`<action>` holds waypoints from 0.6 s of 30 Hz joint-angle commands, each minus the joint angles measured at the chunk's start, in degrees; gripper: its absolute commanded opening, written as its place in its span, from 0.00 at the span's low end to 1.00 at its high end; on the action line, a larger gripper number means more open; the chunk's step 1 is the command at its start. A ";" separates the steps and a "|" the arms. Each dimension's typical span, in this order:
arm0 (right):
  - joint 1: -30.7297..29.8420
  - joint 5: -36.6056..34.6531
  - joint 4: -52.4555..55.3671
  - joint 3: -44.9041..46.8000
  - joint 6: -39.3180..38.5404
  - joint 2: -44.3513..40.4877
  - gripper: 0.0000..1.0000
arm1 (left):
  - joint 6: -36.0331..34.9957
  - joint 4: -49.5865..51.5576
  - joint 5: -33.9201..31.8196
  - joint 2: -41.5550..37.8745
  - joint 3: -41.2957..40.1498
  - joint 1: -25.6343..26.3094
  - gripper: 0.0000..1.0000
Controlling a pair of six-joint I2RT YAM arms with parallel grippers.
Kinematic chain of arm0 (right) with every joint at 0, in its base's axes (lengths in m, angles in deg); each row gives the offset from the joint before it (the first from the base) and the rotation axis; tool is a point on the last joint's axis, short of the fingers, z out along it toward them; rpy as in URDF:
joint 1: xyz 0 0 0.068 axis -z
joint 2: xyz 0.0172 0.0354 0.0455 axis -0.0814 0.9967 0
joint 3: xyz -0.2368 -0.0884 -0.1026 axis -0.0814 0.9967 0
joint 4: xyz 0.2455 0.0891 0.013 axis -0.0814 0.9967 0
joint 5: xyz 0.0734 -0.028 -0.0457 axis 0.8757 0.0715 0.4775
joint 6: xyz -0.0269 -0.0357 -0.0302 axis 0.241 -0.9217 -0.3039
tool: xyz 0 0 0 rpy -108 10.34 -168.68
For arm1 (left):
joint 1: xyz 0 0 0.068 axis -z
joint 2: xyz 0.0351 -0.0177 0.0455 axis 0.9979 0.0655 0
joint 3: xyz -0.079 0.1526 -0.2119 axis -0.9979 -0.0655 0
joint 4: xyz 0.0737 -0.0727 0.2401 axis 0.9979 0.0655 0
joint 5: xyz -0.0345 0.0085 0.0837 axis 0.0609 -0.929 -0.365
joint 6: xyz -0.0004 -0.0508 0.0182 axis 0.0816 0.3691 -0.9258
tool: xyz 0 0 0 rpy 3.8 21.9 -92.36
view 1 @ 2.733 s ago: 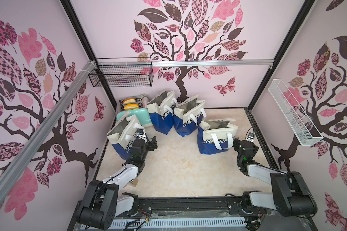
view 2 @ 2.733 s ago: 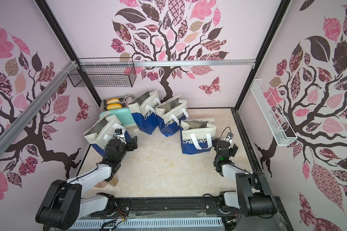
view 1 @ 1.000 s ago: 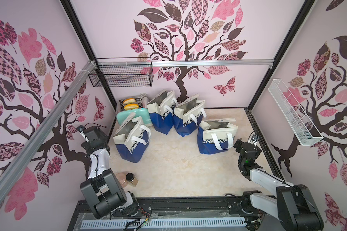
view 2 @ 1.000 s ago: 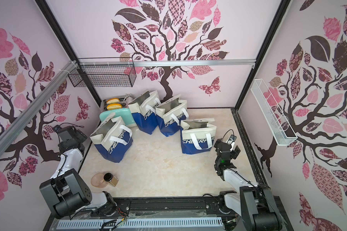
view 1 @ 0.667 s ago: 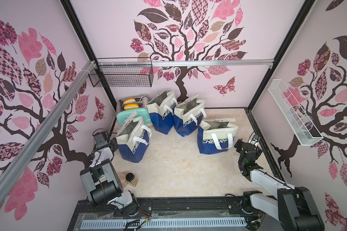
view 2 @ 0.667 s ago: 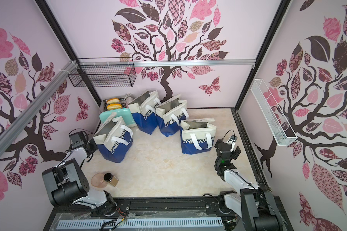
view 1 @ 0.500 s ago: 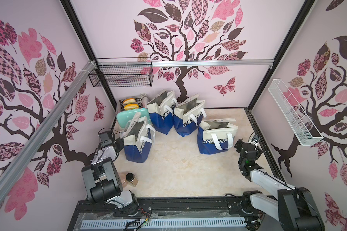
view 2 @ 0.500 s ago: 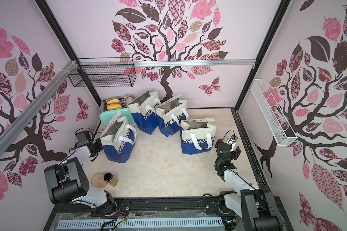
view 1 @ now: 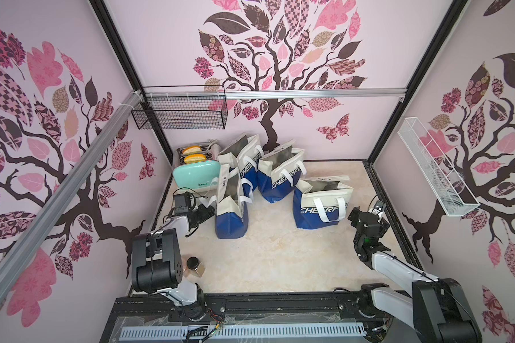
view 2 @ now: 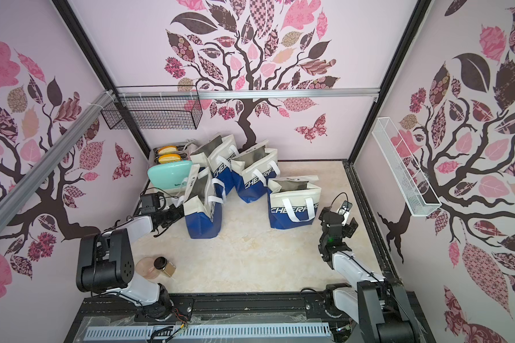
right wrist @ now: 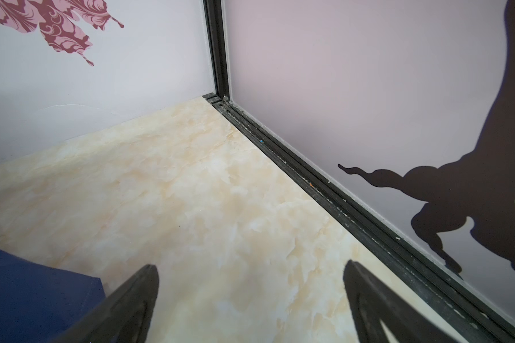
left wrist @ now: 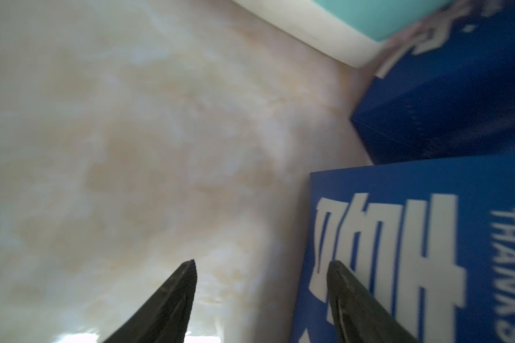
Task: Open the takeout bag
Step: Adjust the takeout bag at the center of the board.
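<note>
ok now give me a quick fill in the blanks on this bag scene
1. Counting the takeout bag beside the left gripper, ___ such bags stand on the table.
2. The teal toaster holds ___ slices of bread.
3. The right gripper has its jaws ___, with nothing between them.
4. The dark-lidded jar sits near the base of the ___ arm.
Missing words: four; two; open; left.

Reads "THANKS" in white on the blue side of the takeout bag (left wrist: pixel 428 237) just beside the left gripper (left wrist: pixel 260 264) (bigger white characters alongside, not legible). Shows "CHEERF…" across the second bag (view 1: pixel 323 208) near the right gripper (view 1: pixel 366 218). Toaster (view 1: pixel 195 176) label too small to read.
</note>
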 commanded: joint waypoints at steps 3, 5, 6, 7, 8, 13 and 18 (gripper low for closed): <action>-0.24 -0.05 0.84 -2.99 -1.33 0.30 1.00 | -3.40 -13.32 1.79 -2.62 -2.26 -0.67 0.75; -0.08 -0.12 0.61 -3.26 -1.95 1.12 0.99 | -6.35 -17.66 -1.29 -4.79 -3.80 -1.28 0.75; 0.40 0.70 0.11 -3.27 -2.18 1.56 1.00 | -7.66 -19.66 -2.94 -5.86 -4.94 -1.45 0.76; 1.20 2.37 -0.46 -3.39 -2.26 2.37 1.00 | -9.10 -22.12 -4.04 -7.48 -6.12 -1.81 0.77; 2.23 4.88 -0.71 -3.67 -2.11 3.31 1.00 | -10.83 -24.49 -4.98 -8.76 -7.44 -2.34 0.78; 5.02 17.43 0.19 -8.39 -4.05 12.01 1.00 | -9.72 -34.41 -3.85 -8.94 -12.26 -9.52 0.80; 5.38 20.61 -6.32 -6.78 -6.23 12.83 0.99 | -6.59 -45.29 -0.53 -7.11 -15.14 -10.52 0.80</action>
